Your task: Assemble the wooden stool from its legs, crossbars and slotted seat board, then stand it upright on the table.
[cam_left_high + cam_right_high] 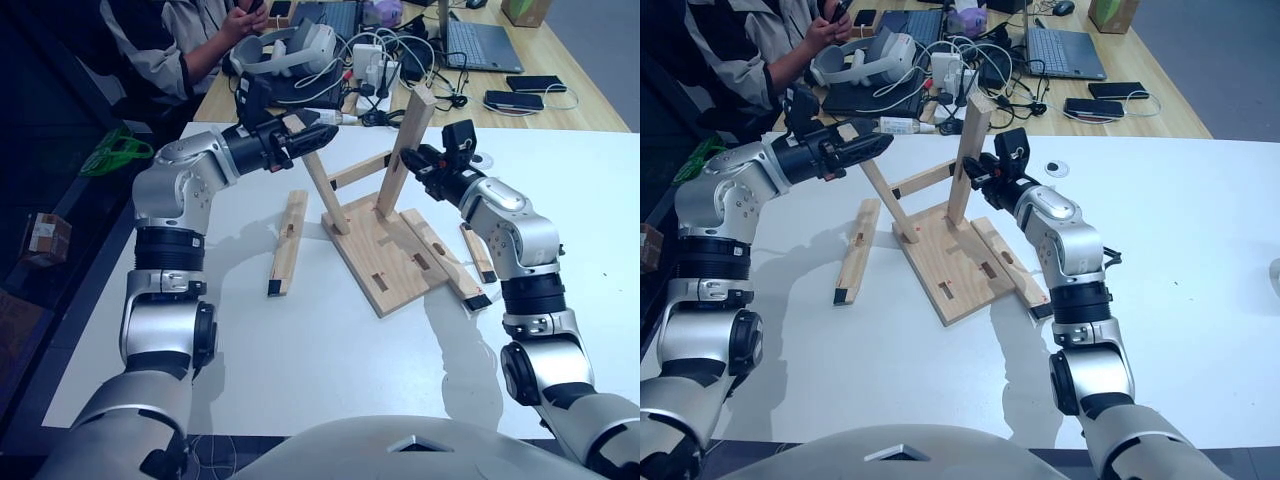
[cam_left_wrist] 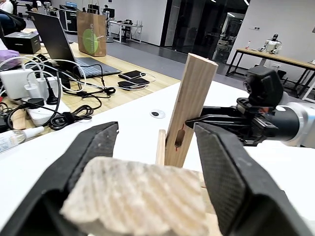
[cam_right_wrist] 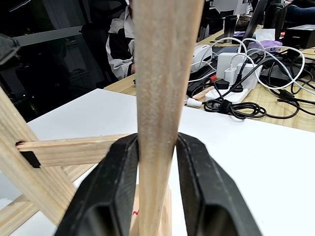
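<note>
Clamping the tilted leg (image 1: pixel 325 195), left jaws face right jaws on tall leg (image 1: pixel 412 125).

Laptop (image 1: pixel 485 45), headset (image 1: pixel 300 45), phones (image 1: pixel 512 100), white chargers (image 2: pixel 24 83), paper bag (image 2: pixel 91 34)

Bright, even overhead light casts soft shadows on the white table (image 1: pixel 300 340), and the close-up leg (image 3: pixel 162 73) looks slightly out of focus.

At the frame's left and right, the left arm (image 1: pixel 170 190) and right arm (image 1: pixel 520 235) wore rounded silver-grey shells split by black joint rings. The left gripper (image 1: pixel 322 136) and right gripper (image 1: pixel 405 165) were matt black, with broad, finely textured fingers (image 2: pixel 231 182).
</note>
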Controlling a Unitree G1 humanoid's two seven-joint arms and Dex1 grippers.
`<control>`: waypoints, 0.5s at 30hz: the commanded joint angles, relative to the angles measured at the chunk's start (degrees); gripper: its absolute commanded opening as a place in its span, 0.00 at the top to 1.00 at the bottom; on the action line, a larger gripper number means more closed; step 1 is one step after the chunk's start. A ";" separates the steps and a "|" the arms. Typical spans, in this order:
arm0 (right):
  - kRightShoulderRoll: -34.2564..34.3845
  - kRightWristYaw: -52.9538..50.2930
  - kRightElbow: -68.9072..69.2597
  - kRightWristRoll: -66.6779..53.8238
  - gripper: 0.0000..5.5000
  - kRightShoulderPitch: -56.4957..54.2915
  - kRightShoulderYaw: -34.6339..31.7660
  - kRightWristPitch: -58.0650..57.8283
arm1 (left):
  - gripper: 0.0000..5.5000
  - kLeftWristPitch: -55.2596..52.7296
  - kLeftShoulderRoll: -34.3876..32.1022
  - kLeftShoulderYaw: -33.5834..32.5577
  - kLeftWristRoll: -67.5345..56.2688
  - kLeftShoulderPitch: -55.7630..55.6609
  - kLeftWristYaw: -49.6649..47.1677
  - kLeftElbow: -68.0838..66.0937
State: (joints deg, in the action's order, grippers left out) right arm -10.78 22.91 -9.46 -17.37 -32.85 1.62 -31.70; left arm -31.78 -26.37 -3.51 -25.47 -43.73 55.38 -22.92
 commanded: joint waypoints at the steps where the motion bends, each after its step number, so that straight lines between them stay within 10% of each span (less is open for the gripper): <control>1: 0.10 -0.29 -1.65 1.09 0.81 -1.00 0.15 -0.48 | 0.61 0.37 -0.46 1.06 0.32 0.98 1.97 1.30; 8: -0.41 2.94 -3.80 -3.05 0.81 -5.67 -3.81 -1.80 | 0.64 0.92 -1.26 2.27 1.44 3.40 2.51 2.57; 15: -1.52 7.66 -8.74 -5.11 0.58 -10.55 -5.92 -1.51 | 0.64 2.10 -1.72 3.35 2.52 3.68 2.48 2.24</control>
State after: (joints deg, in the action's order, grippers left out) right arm -11.77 29.80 -17.25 -21.76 -41.36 -3.77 -33.25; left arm -29.71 -27.09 -1.88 -25.39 -41.51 57.68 -20.27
